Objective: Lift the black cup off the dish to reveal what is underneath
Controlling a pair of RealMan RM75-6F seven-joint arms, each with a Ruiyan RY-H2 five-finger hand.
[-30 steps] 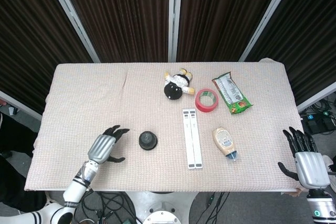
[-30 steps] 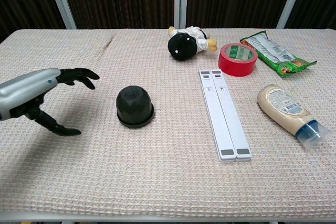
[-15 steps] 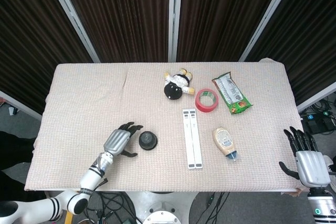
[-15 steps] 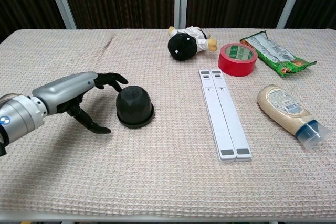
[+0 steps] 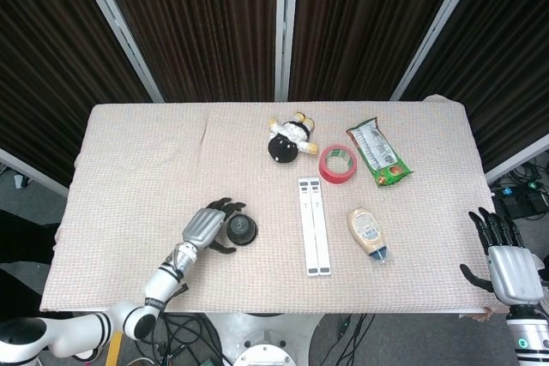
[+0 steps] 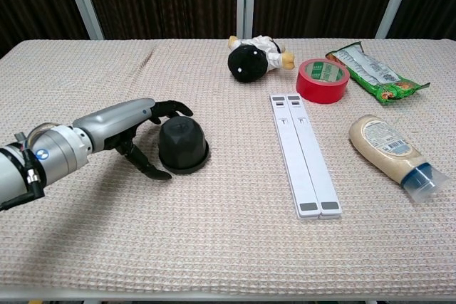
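Note:
The black cup stands upside down on a black dish, left of the table's middle. My left hand is right beside the cup on its left, fingers spread around its side, thumb low at the near edge; no firm grip shows. The dish's inside is hidden by the cup. My right hand hangs open off the table's near right corner, seen only in the head view.
A white two-strip ruler lies right of the cup. A mayonnaise bottle, red tape roll, green snack bag and a plush toy lie further right and behind.
My left hand has moved right across the cloth, from well left of the cup to right against its side. The right hand dropped slightly.

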